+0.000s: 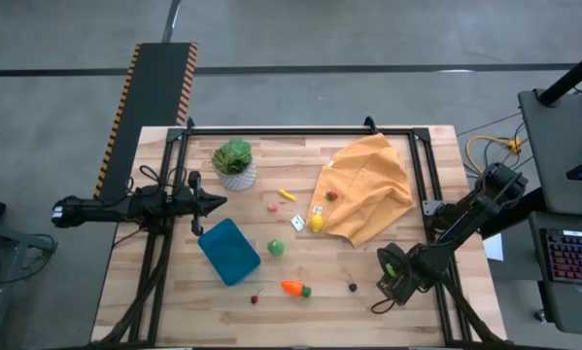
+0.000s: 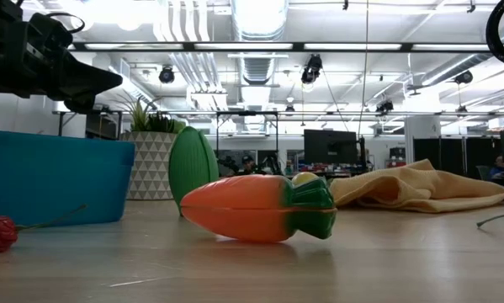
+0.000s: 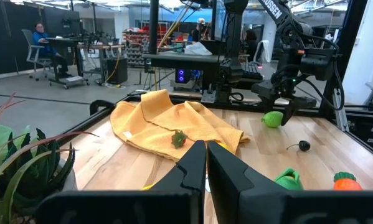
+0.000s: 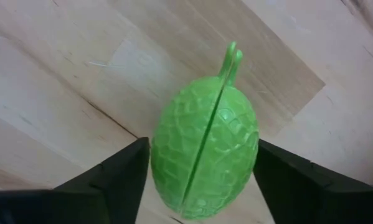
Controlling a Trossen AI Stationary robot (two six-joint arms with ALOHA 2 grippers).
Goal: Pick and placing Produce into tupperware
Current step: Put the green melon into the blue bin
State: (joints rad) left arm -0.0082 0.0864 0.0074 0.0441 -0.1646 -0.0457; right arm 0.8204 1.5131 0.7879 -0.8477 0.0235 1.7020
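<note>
My right gripper (image 1: 393,272) is near the table's near right corner, shut on a light green textured toy fruit (image 4: 205,149). My left gripper (image 3: 206,167) is shut and empty. It hovers level above the table's left side, just beyond the teal container (image 1: 229,250). An orange carrot with a green top (image 1: 295,288) lies on its side near the near edge. A green piece (image 1: 275,247) sits beside the container and a yellow one (image 1: 316,223) at the cloth's edge. Small red pieces (image 1: 272,206) and a dark cherry (image 1: 353,286) lie scattered on the wood. My right gripper pinches the green fruit across its broad body (image 4: 164,155), one finger (image 4: 121,177) on each flank. The fruit's seam and stem (image 4: 231,56) run between the fingers, pointing away from the wrist. In the left wrist view the fingers come from above, with the fruit (image 3: 271,118) at their lower ends, close over the wood.
A large orange cloth (image 1: 368,185) lies crumpled on the far right, with a small red and green piece (image 1: 331,195) on it. A leafy plant in a white pot (image 1: 234,162) stands at the far left, close to my left gripper. Black frame rails (image 1: 271,129) border the table.
</note>
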